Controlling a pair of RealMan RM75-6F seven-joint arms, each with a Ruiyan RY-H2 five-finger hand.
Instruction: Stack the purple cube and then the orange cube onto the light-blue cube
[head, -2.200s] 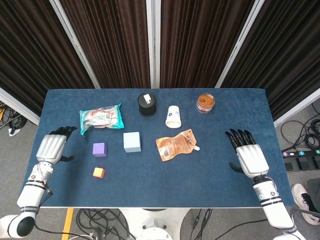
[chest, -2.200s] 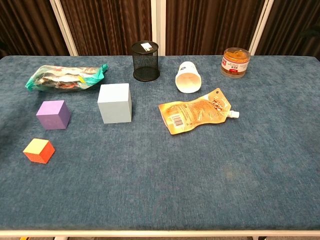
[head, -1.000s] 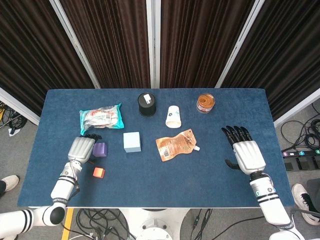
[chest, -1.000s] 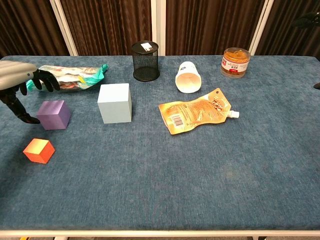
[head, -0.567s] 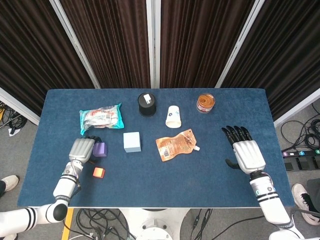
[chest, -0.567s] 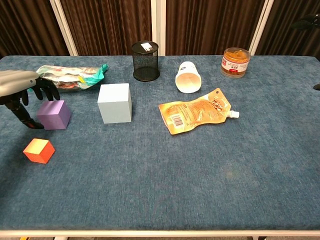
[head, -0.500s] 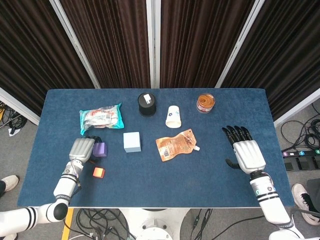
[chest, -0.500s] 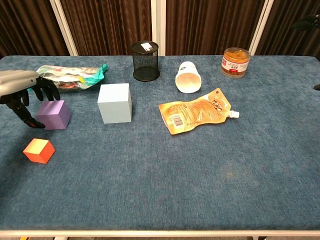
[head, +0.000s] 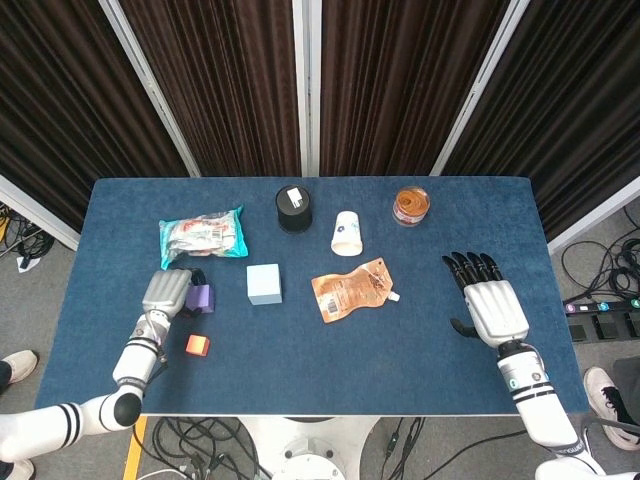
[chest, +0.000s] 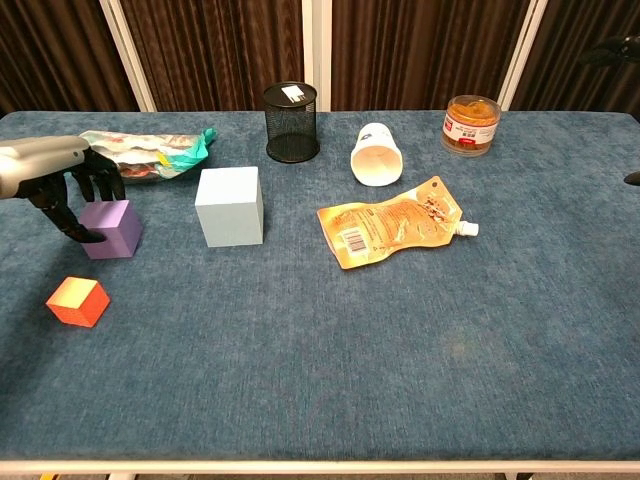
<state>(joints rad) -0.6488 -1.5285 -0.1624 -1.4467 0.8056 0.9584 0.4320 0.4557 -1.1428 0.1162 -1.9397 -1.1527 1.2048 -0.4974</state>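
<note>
Between the left hand's (chest: 55, 175) curled fingers (chest: 104, 182) sits the purple cube (chest: 113, 229), seemingly gripped.

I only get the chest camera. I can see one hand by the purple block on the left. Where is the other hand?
Observer: The right hand is over the right side of the table, fingers spread, holding nothing.
Visitor: Is it touching anything?
Observer: No. The orange pouch lies well apart from it, toward the middle.
Visitor: From above, does the left hand have the block?
Observer: From above, the left hand hides the left edge of the purple cube. I cannot tell whether it grips.
</note>
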